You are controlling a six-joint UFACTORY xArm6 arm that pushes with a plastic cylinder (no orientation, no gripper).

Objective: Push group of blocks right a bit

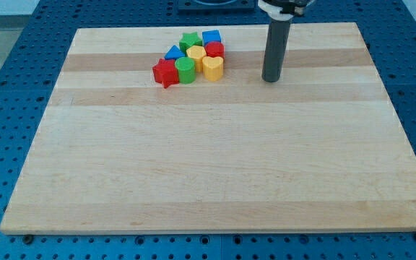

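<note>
A tight group of blocks sits near the view's top, left of centre. It holds a red star, a green cylinder, a yellow heart, a yellow block, a red block, a blue triangle, a green star and a blue cube. My tip rests on the board to the right of the group, about a block's width or two from the yellow heart, touching none of them.
The wooden board lies on a blue perforated table. The board's top edge runs just behind the blocks.
</note>
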